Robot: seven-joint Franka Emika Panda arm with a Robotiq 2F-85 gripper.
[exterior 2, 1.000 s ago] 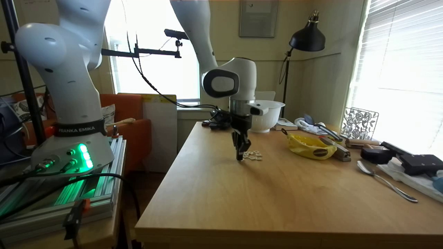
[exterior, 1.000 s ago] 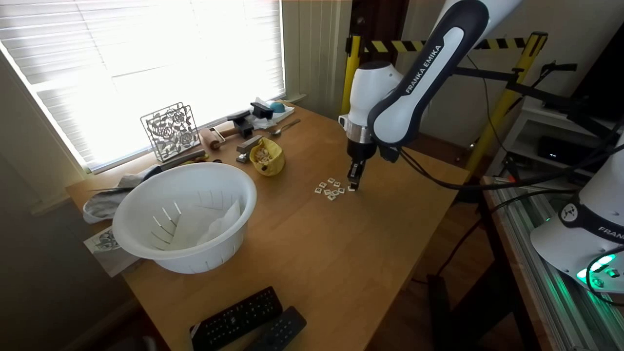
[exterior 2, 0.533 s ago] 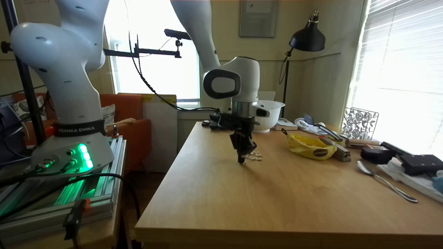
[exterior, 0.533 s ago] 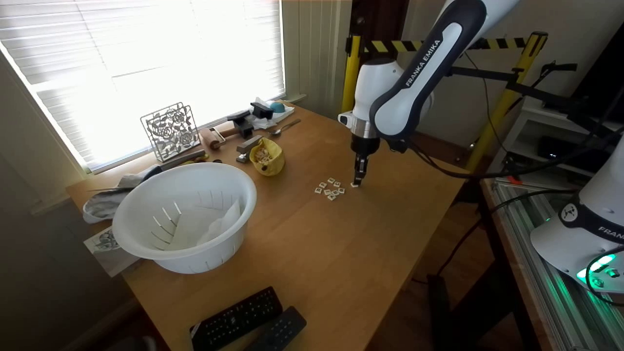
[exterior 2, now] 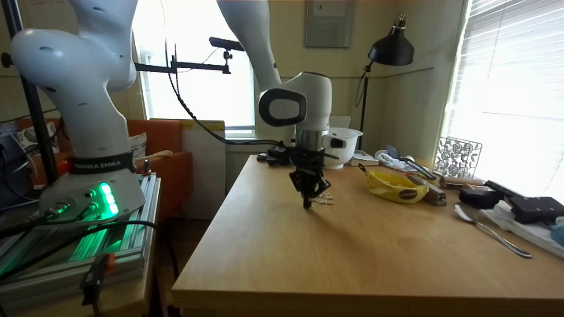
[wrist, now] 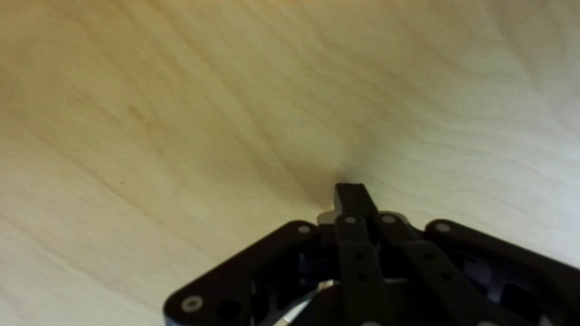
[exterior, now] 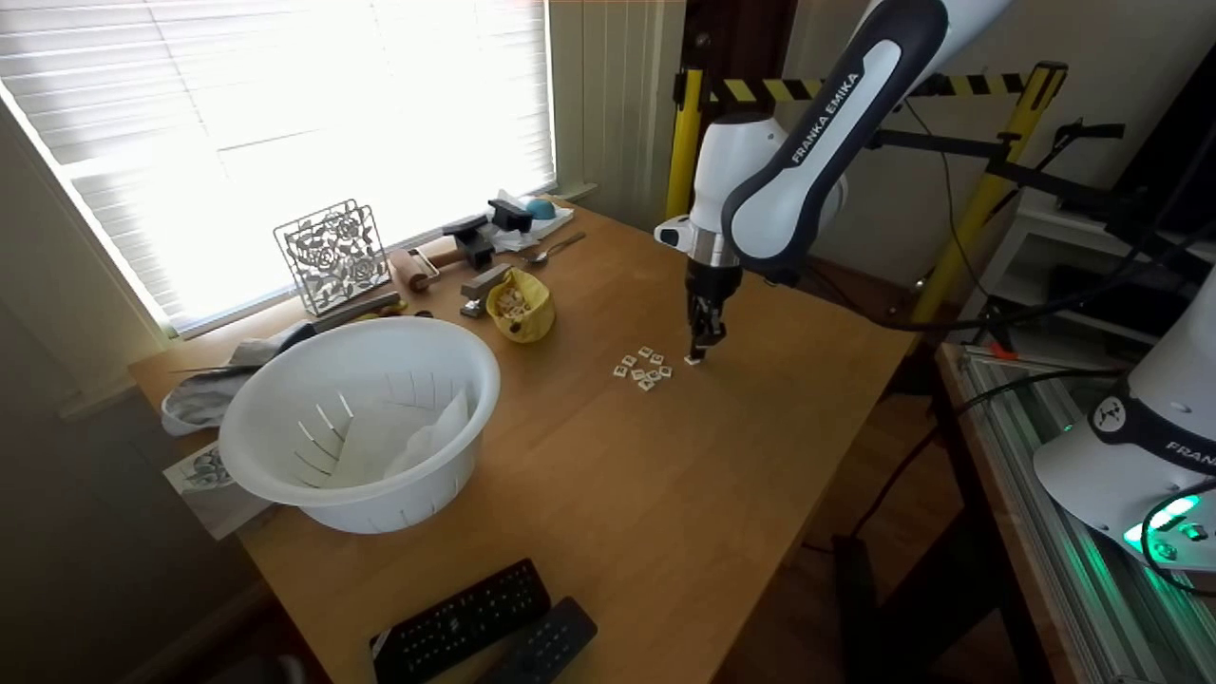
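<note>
Exterior view, far left: a grey cloth sits partly hidden behind a white bowl on the surface. Two remotes run off the bottom edge. Further right, a yellow pouch holds pale pieces I can't make out. Next comes a cluster of white tiles, their marks too small for me to read. Just right of those, a lone tile lies at the tips of my hand, partly covered. I have the fingers pressed together; in the wrist view they block what's under them, so I can't tell whether they touch the tile. Beyond, the arm is cut off at the top, its base at the right edge.
</note>
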